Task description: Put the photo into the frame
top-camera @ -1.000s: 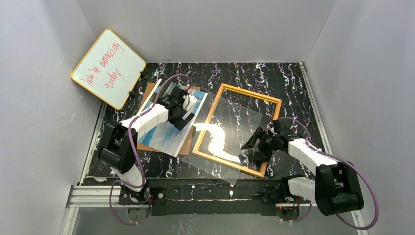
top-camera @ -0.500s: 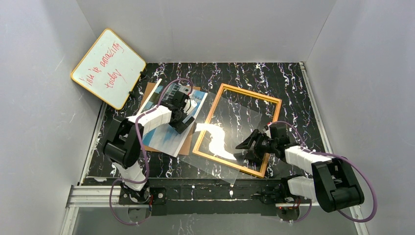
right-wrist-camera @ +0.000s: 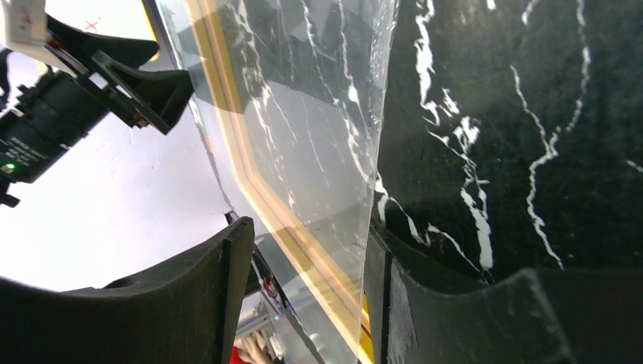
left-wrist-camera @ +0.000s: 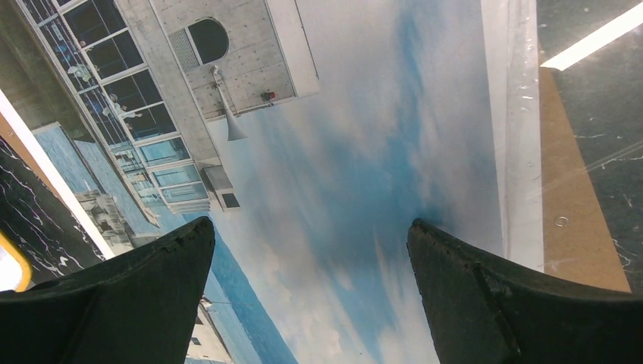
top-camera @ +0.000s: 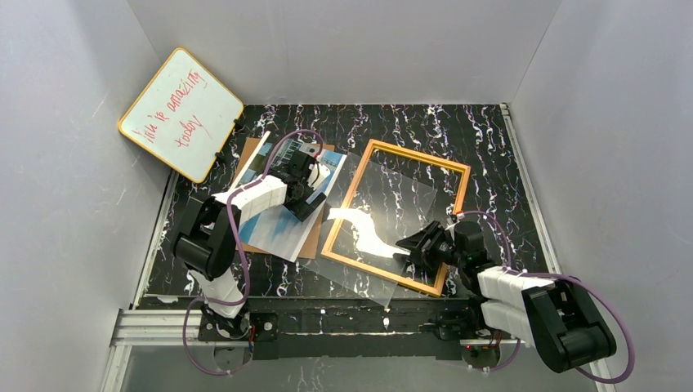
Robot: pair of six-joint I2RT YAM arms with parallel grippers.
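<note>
Over the photo, left end effector gapes wide; right end effector straddles the clear sheet's edge, unclenched.

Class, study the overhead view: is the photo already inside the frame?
No, the photo lies on the brown board to the left of the frame, outside it.

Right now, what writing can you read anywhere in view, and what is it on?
"is amazing today": red handwriting on the whiteboard; the word before it is too blurred to read.
No readable lettering on the photo.
None on the frame.
</note>
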